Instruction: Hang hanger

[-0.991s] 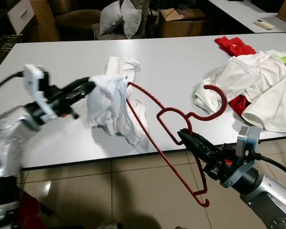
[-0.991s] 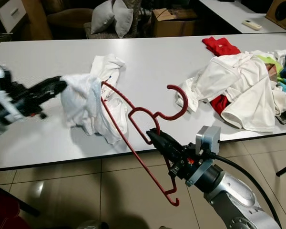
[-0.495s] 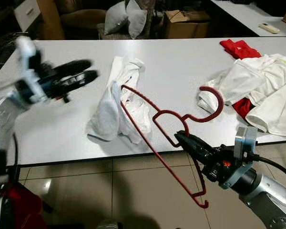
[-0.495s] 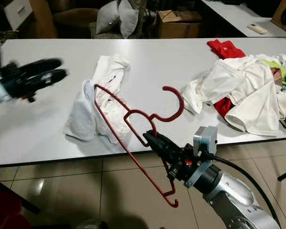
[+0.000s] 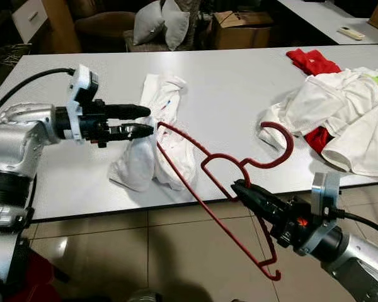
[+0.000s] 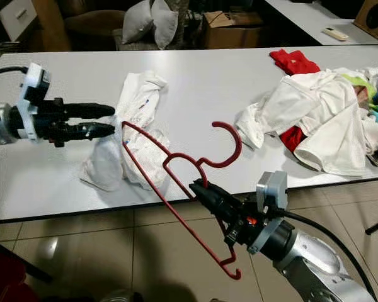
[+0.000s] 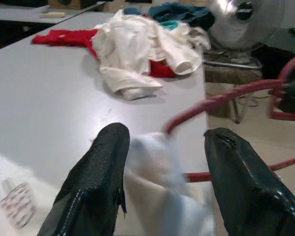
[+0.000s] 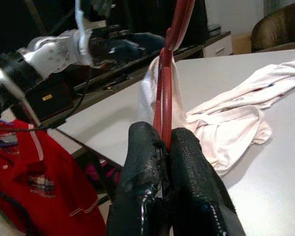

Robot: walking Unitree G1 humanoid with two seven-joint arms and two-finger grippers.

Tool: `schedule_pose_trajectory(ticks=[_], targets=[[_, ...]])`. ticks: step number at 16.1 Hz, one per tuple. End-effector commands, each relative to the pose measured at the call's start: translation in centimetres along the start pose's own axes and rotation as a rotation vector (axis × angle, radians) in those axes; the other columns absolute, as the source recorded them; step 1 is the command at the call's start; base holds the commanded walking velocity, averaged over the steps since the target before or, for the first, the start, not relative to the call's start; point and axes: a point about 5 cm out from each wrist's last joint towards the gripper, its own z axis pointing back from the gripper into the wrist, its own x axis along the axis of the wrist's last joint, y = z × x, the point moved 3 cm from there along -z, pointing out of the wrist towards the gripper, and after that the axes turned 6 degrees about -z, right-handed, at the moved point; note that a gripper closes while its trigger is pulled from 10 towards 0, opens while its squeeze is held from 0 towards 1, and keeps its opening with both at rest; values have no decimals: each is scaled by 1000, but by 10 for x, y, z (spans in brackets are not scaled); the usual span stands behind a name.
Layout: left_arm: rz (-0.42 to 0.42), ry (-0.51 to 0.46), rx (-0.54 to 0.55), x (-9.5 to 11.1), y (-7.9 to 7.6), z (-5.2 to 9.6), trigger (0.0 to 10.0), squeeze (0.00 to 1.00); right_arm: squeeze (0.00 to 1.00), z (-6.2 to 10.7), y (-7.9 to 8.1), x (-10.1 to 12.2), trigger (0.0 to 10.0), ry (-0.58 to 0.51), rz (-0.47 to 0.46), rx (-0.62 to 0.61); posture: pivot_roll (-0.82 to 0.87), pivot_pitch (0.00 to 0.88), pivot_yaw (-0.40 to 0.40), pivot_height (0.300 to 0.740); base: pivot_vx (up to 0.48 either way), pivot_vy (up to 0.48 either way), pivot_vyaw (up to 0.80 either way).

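Observation:
My right gripper (image 5: 240,188) is shut on a red plastic hanger (image 5: 223,160) just off the white table's near edge. The hanger slants from its hook (image 5: 278,139) over the table down to a low end (image 5: 272,273) above the floor. Its upper arm runs into a white garment (image 5: 156,135) that lies crumpled on the table, one end draped on the hanger. My left gripper (image 5: 148,121) is open, its fingers level and right beside the garment's left side, holding nothing. In the left wrist view, white cloth (image 7: 160,167) sits between the open fingers (image 7: 96,172).
A pile of white, red and coloured clothes (image 5: 340,113) covers the right end of the table (image 5: 239,69). Cushions (image 5: 160,22), a cardboard box (image 5: 239,28) and a second table (image 5: 340,19) stand behind. Tiled floor (image 5: 145,251) lies below the near edge.
My left gripper let go of the white garment, which dropped onto the table, swung away left, then came back beside it, open. The right gripper kept hold of the hanger, which sank slightly.

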Motion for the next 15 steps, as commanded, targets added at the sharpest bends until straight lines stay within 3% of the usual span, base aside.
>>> schedule_pose_trajectory(ticks=[1,7,12,13,14,15], targets=[[-15,23,4,1,4,1,10000,0,0,2,5,6,10000,-9,23,31,-3,23,30,740,0,0,0],[6,51,66,-11,19,8,10000,0,0,5,7,7,10000,3,32,50,-12,11,26,740,0,0,0],[97,53,-22,-22,10,13,9569,0,0,5,5,7,10000,7,37,54,-7,5,20,740,0,0,0],[98,62,-30,-23,9,13,7882,0,0,4,5,7,10000,6,37,55,-7,5,20,740,0,0,0],[104,80,-43,-26,8,14,784,0,0,4,5,7,10000,6,36,55,-7,5,20,740,0,0,0],[111,97,-50,-28,8,16,0,0,0,5,5,7,10000,7,37,56,-7,9,20,740,0,0,0]])
